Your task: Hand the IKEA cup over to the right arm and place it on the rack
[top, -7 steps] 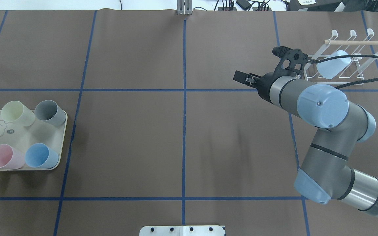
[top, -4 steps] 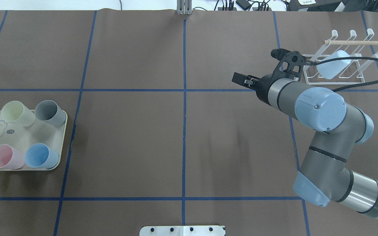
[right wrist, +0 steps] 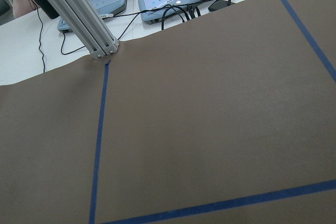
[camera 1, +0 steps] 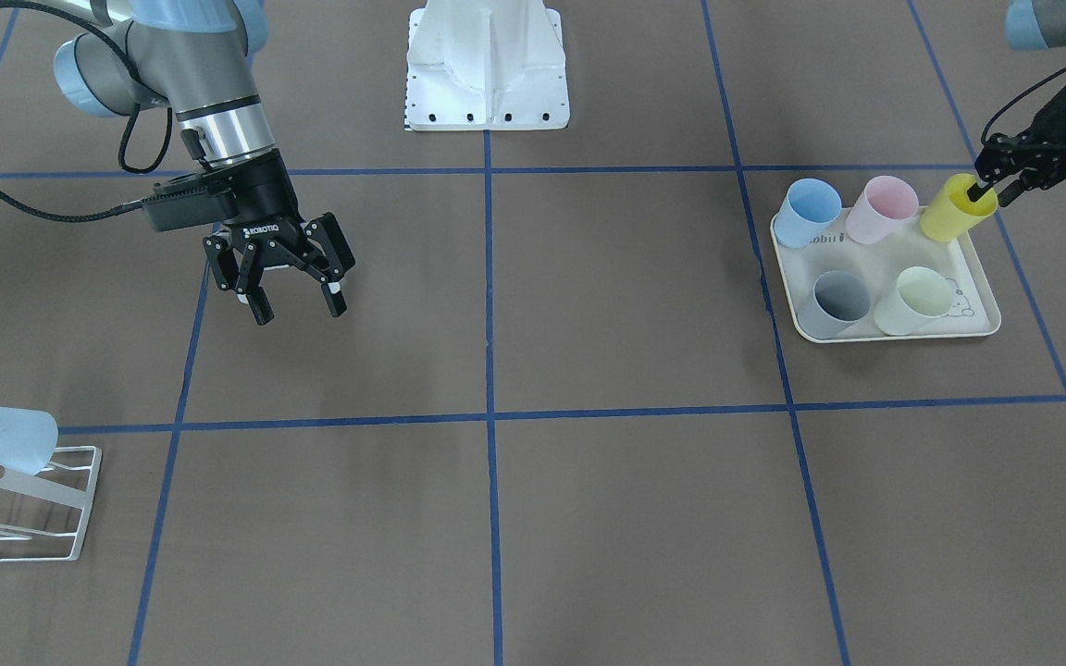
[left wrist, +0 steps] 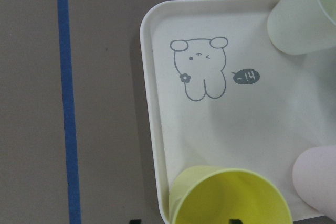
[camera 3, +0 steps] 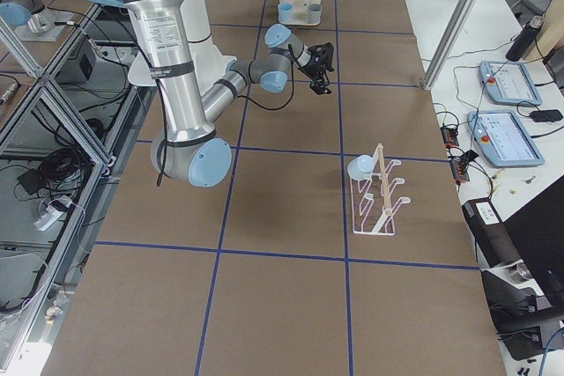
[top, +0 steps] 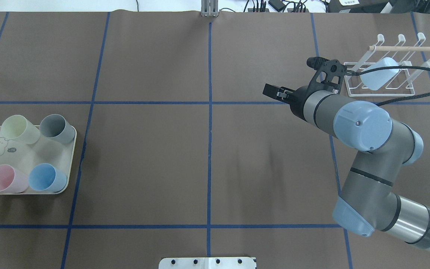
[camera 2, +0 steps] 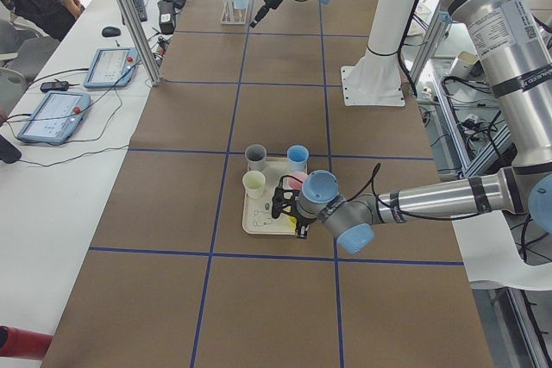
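Tabletop (top: 144, 157), brown covering, blue tape grid. Landmark: cream tray (top: 28, 155) with rounded corners and a rabbit drawing (left wrist: 199, 69), at the tabletop's end on the robot's left. On the tray, mouths up: blue cup (camera 1: 812, 211) and pink cup (camera 1: 881, 209) along the side nearer the robot's base; grey cup (camera 1: 834, 303) and pale green cup (camera 1: 912, 301) along the side away from it. Yellow cup (camera 1: 957, 208), the task's piece: at the tray's outer corner nearest the base, just beside the pink cup, mouth up, overlapping the corner rim in the left wrist view; whether resting or lifted, not discernible. Left gripper (camera 1: 991, 188): at that same corner of the tray, over the yellow cup's mouth, fingers spread, one inside the rim and one outside it, the cup's wall between them, not yet pinched. Right gripper (camera 1: 294, 301): well apart from the tray, beyond the tabletop's middle line toward the opposite end, above bare covering, fingers spread wide, nothing between them. Rack (top: 411, 48), white wire with a pale wooden dowel across the top: at the tabletop's end farthest from the tray, on the side away from the base. Pale blue cup (top: 379, 76): on the rack, tipped mouth-down over a prong, well apart from the tray and from both grippers.
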Motion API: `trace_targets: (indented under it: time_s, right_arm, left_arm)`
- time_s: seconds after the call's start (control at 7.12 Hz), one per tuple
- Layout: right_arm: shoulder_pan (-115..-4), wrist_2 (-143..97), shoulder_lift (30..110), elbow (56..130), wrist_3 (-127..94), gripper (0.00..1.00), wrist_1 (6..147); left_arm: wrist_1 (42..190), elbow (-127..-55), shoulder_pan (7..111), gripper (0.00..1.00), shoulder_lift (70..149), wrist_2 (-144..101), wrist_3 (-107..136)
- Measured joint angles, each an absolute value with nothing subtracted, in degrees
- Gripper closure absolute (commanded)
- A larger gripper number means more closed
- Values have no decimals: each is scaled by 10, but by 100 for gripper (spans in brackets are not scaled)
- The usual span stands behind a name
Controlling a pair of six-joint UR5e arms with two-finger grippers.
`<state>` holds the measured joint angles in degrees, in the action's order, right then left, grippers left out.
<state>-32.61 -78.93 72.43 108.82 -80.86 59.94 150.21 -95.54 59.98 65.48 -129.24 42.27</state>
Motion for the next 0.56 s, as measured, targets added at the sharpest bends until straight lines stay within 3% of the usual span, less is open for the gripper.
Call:
trace_targets:
  time_s: [0.56]
  right_arm:
    - [-323, -784, 713, 1086, -809, 0, 600]
  left_arm:
    - [1502, -977, 595, 100, 646, -1297, 417]
